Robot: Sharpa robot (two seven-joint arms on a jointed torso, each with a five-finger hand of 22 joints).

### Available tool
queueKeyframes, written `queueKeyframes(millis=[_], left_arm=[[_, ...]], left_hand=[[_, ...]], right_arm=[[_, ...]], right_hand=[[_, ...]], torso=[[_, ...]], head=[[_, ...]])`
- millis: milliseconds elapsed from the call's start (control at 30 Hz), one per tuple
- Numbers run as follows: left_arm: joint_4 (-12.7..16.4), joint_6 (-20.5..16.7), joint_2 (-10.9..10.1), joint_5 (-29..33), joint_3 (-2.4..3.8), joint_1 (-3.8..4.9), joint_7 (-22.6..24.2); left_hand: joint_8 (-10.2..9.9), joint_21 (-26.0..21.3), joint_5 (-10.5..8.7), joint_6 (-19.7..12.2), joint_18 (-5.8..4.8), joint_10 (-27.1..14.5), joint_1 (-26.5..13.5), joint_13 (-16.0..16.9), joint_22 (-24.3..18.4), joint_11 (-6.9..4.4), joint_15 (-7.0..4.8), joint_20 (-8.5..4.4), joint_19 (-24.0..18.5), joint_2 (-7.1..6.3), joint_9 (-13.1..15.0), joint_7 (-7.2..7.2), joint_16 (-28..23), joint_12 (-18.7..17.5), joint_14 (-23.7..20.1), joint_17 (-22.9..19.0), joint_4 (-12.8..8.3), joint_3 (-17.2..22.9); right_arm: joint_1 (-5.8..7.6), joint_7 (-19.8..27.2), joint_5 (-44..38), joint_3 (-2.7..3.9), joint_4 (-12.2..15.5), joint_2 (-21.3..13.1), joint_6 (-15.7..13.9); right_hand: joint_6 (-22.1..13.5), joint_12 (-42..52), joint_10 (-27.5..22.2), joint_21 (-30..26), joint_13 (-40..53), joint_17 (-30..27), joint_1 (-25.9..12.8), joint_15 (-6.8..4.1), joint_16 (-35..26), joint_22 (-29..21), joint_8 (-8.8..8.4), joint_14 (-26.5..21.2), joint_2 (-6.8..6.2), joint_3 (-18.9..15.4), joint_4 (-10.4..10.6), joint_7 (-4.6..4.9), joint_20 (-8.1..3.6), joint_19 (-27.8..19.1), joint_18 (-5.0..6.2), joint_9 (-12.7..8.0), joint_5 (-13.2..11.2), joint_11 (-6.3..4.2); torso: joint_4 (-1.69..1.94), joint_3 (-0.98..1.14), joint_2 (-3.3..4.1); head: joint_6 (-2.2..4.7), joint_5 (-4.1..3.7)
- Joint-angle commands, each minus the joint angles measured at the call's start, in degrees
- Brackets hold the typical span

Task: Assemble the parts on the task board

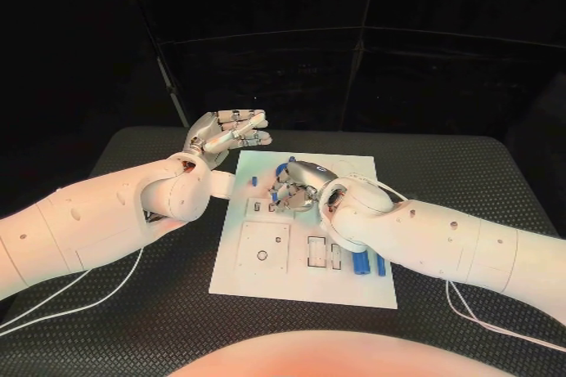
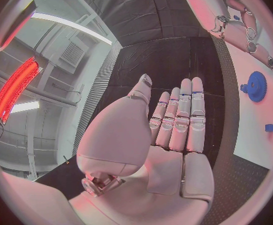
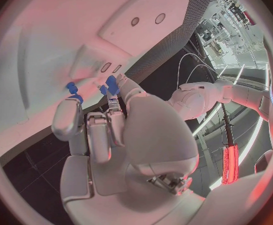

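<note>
Parts (image 1: 362,265) lie near the task board's (image 1: 266,279) near edge, so we keep the left hand (image 1: 227,132) flat-open and empty beyond the far-left corner while the right hand (image 1: 301,189), pinching a blue part (image 3: 112,83), seats it squarely mid-board.

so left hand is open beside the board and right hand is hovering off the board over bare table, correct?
Not quite. The left hand is open, beside the board. But the right hand is over the board, not bare table, with its fingers at a small blue part. The head and right wrist views show this.
</note>
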Motion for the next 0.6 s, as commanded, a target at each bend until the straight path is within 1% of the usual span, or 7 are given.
queueKeyframes(millis=[33, 133, 267, 367, 500, 600], left_arm=[[0.1, 0.4, 0.1, -0.2, 0.07, 0.14, 0.4], [0.1, 0.4, 0.1, -0.2, 0.07, 0.14, 0.4], [0.0, 0.4, 0.1, -0.2, 0.07, 0.14, 0.4], [0.0, 0.4, 0.2, -0.2, 0.07, 0.15, 0.4], [0.0, 0.4, 0.2, -0.2, 0.07, 0.15, 0.5], [0.0, 0.4, 0.2, -0.2, 0.07, 0.15, 0.5]], left_hand=[[-0.4, -0.2, -0.04, 0.1, 0.32, -0.2, 0.3, 0.0, -0.1, -0.15, 0.14, -0.01, 0.4, 0.27, 0.0, 0.16, -0.1, -0.3, 0.4, 0.1, -0.3, 0.0], [-0.4, -0.2, -0.04, 0.1, 0.32, -0.2, 0.3, 0.0, -0.1, -0.15, 0.14, -0.01, 0.4, 0.27, 0.0, 0.16, -0.1, -0.3, 0.4, 0.1, -0.3, 0.0], [-0.4, -0.2, -0.04, 0.1, 0.32, -0.2, 0.3, 0.0, -0.1, -0.15, 0.14, -0.01, 0.4, 0.27, 0.0, 0.16, -0.1, -0.3, 0.4, 0.1, -0.3, 0.0], [-0.4, -0.2, -0.04, 0.1, 0.32, -0.2, 0.3, 0.0, -0.1, -0.15, 0.14, -0.01, 0.4, 0.27, 0.0, 0.16, -0.1, -0.3, 0.4, 0.1, -0.3, 0.0], [-0.4, -0.2, -0.05, 0.2, 0.32, -0.1, 0.3, 0.0, -0.1, -0.17, 0.14, -0.01, 0.4, 0.32, 0.0, 0.13, -0.2, -0.3, 0.4, 0.1, -0.4, -0.1], [-0.4, -0.2, -0.05, 0.2, 0.32, -0.1, 0.3, 0.0, -0.1, -0.17, 0.14, -0.01, 0.4, 0.32, 0.0, 0.13, -0.2, -0.3, 0.4, 0.1, -0.4, -0.1]], right_arm=[[0.05, -0.8, -2.0, -0.09, -0.2, 0.3, 1.5], [0.04, -1.0, -2.3, -0.18, -0.4, 0.4, 1.7], [0.03, -1.3, -2.6, -0.24, -0.7, 0.5, 2.5], [0.02, -1.5, -2.8, -0.3, -1.0, 0.7, 3.2], [-0.02, -1.5, -2.9, -0.4, -1.3, 0.9, 3.8], [-0.04, -1.6, -2.9, -0.52, -1.6, 1.0, 4.0]], right_hand=[[1.3, -0.4, -0.3, 0.1, 1.5, 11.4, -0.6, -0.29, 0.0, 0.0, 0.2, 5.2, 0.19, 0.4, 0.0, -0.69, -0.37, -0.1, -0.79, 0.8, -0.1, -0.05], [1.2, -0.4, -0.4, 0.0, 1.5, 11.3, -0.7, -0.28, -0.1, -0.1, 0.17, 5.2, 0.13, 0.4, 0.0, -0.68, -0.37, -0.1, -0.79, 0.8, -0.2, -0.04], [1.2, -0.5, -0.4, 0.0, 1.5, 11.3, -0.9, -0.27, -0.1, -0.1, 0.14, 5.2, 0.06, 0.4, 0.0, -0.67, -0.36, -0.1, -0.79, 0.8, -0.2, -0.02], [1.1, -0.6, -0.5, 0.0, 1.3, 11.1, -1.2, -0.24, -0.1, -0.1, 0.05, 5.1, -0.06, 0.4, 0.1, -0.61, -0.33, -0.1, -0.78, 0.8, -0.4, 0.02], [1.0, -0.7, -0.5, -0.1, 1.3, 11.1, -1.4, -0.22, -0.1, -0.2, -0.01, 5.1, -0.12, 0.4, 0.2, -0.58, -0.32, -0.1, -0.78, 0.7, -0.6, 0.04], [1.0, -0.7, -0.5, -0.1, 1.3, 11.1, -1.4, -0.22, -0.1, -0.2, -0.01, 5.1, -0.12, 0.4, 0.2, -0.58, -0.32, -0.1, -0.78, 0.7, -0.6, 0.05]], torso=[[-0.03, 0.05, -0.01], [-0.05, 0.08, -0.04], [-0.05, 0.04, -0.06], [-0.08, 0.07, 0.02], [-0.14, 0.1, 0.05], [-0.08, 0.08, -0.03]], head=[[-0.24, -0.07], [-0.33, 0.06], [-0.5, 0.04], [-0.52, -0.02], [-0.77, -0.01], [-0.89, -0.05]])
